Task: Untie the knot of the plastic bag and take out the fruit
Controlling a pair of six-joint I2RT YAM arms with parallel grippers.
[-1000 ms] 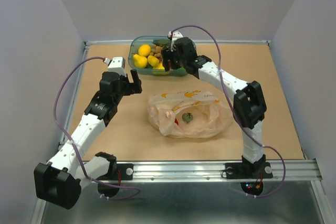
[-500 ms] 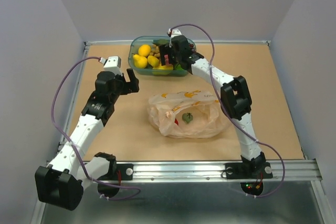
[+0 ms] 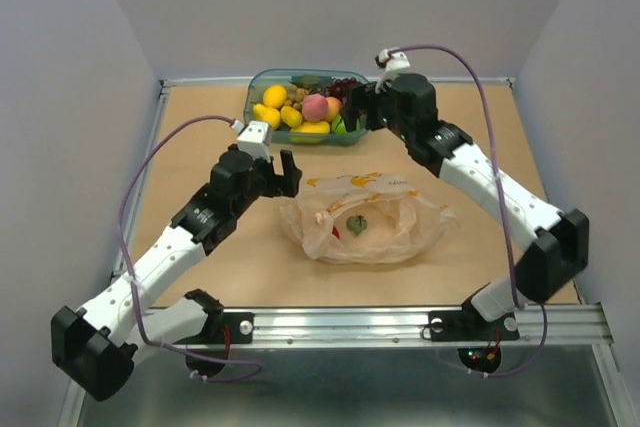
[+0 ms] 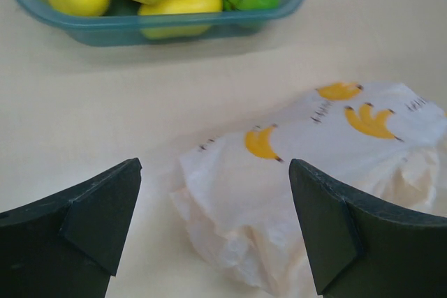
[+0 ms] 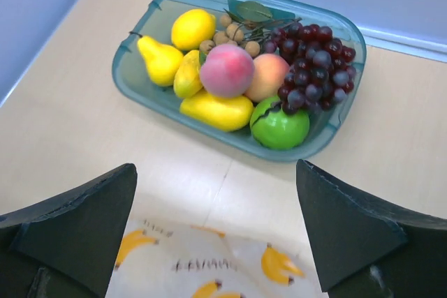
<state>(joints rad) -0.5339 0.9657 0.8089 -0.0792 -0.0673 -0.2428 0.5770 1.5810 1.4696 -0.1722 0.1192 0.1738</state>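
Note:
The plastic bag (image 3: 362,215), pale film with yellow banana prints, lies crumpled in mid-table, its mouth loose; I see no knot. Inside it show a dark green-topped item (image 3: 357,224) and a red patch. In the teal tub (image 5: 140,88) lie fruit: a pink peach (image 5: 226,70), a dark grape bunch (image 5: 314,68), an orange-pink fruit and yellow ones. My left gripper (image 4: 215,172) is open high above the table, by the bag's back left corner. My right gripper (image 5: 216,172) is open and empty, hovering between the tub and the bag's far edge (image 5: 209,266).
A green apple (image 5: 280,122) and a cluster of small brown balls (image 5: 234,33) also lie in the tub. The tub stands against the back wall. Grey walls close the table on three sides. A metal rail (image 3: 350,325) runs along the near edge.
The right gripper has withdrawn from over the tub to the right, its jaws opening, and the pink peach now lies in the tub. The left arm has swung right toward the bag.

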